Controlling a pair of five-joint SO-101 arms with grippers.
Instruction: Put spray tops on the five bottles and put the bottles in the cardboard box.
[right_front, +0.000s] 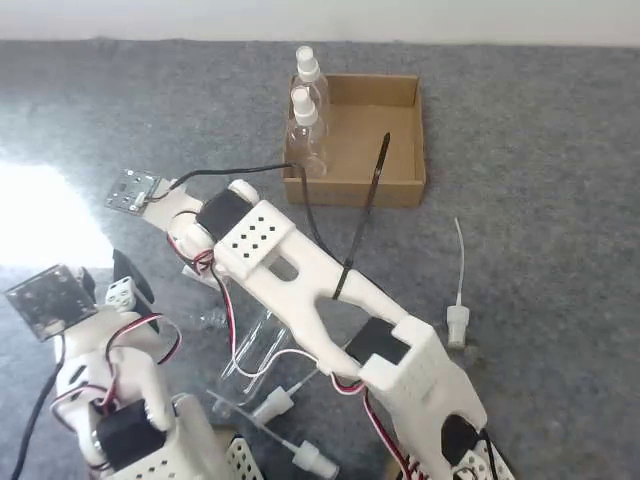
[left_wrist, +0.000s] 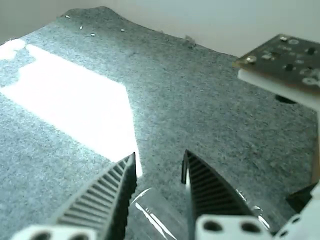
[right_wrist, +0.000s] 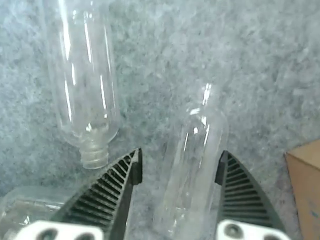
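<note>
While two capped bottles (right_front: 308, 135) stand in the cardboard box (right_front: 355, 190), my right jaws sit spread either side of an uncapped bottle (right_wrist: 192, 165) lying on the worktop (right_front: 540, 150); my left jaws are partly shut. Three bottles remain.

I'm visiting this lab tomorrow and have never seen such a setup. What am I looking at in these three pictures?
These are two small white robot arms at a grey table. One picture looks down from above. The other two come from cameras on the arms' wrists, so each shows its own black gripper up close. The cardboard box holds two standing bottles with their tops fitted. Loose spray tops lie on the table. The right gripper is open, astride a lying bottle; a bottle without a top lies beside it. The left gripper has a clear bottle at it; whether it grips it is unclear.
</note>
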